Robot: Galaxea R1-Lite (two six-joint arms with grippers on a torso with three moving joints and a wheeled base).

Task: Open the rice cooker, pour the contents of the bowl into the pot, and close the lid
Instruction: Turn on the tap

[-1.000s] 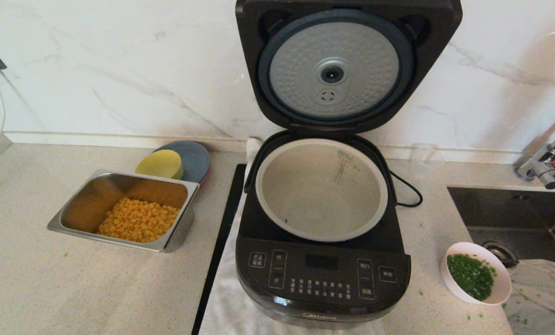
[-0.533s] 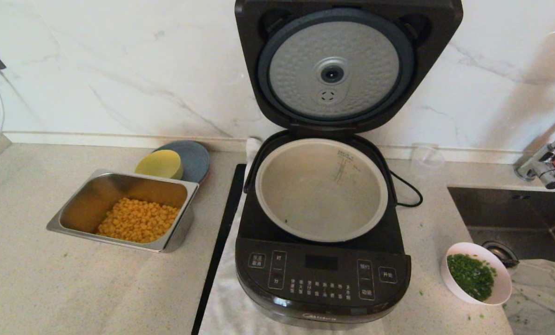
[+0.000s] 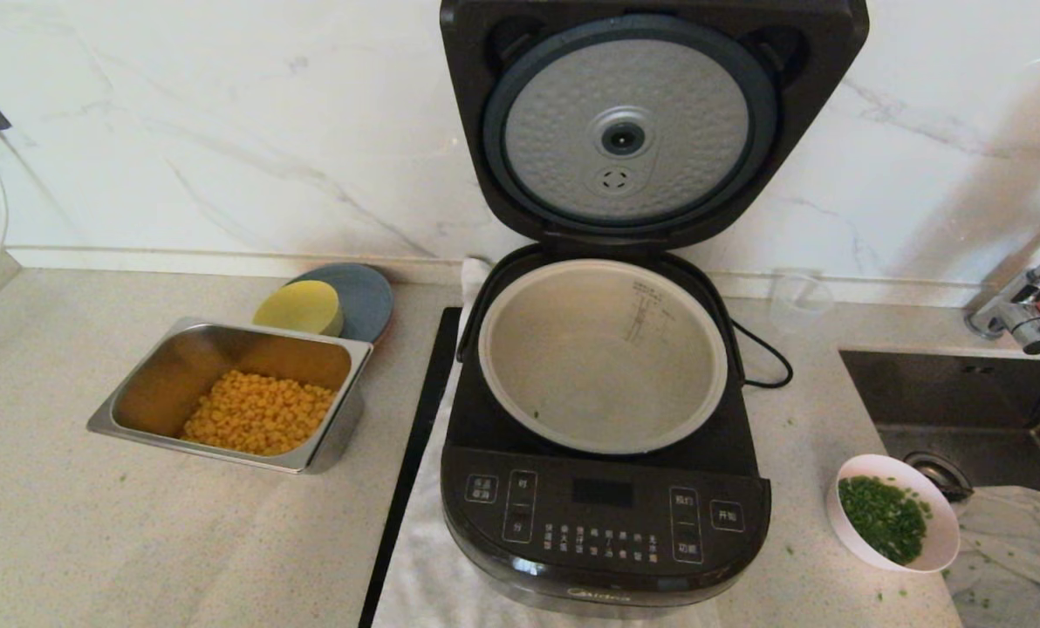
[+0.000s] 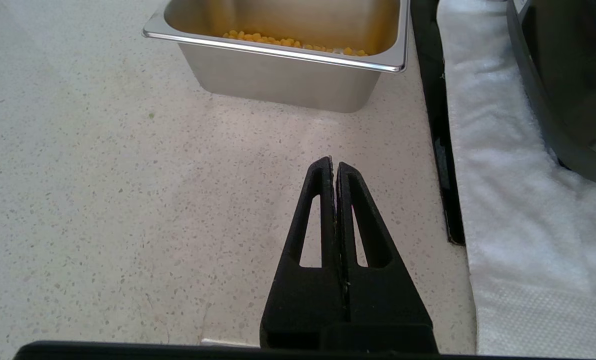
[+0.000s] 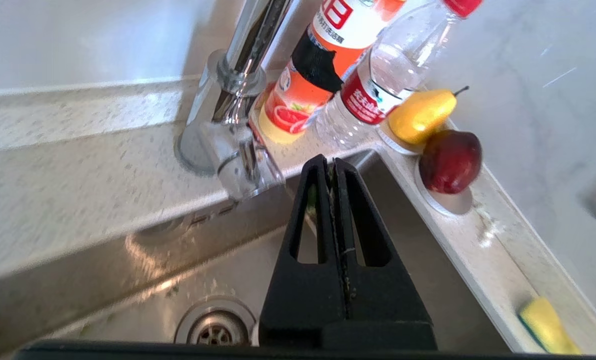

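on your left, the left end effector (image 4: pixel 334 167) rests clenched and empty over the speckled surface (image 4: pixel 103 175) near a steel tray of corn (image 4: pixel 283 50). centre, the glossy black rice cooker (image 3: pixel 605 515) stands open, its grey pot (image 3: pixel 603 356) almost bare. right, the small pale bowl (image 3: pixel 892 513) of chopped green herbs (image 3: pixel 882 516) waits beside the steel sink (image 5: pixel 128 280), where your right end effector (image 5: pixel 333 165) hovers clenched, empty. open it before gripping the bowl's rim level.

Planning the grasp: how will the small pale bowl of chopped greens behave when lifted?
The small round pale pink-white bowl looks glossy, so probably slippery and breakable. Its loose chopped green herb bits would likely spill if tilted. It seems light for its size.
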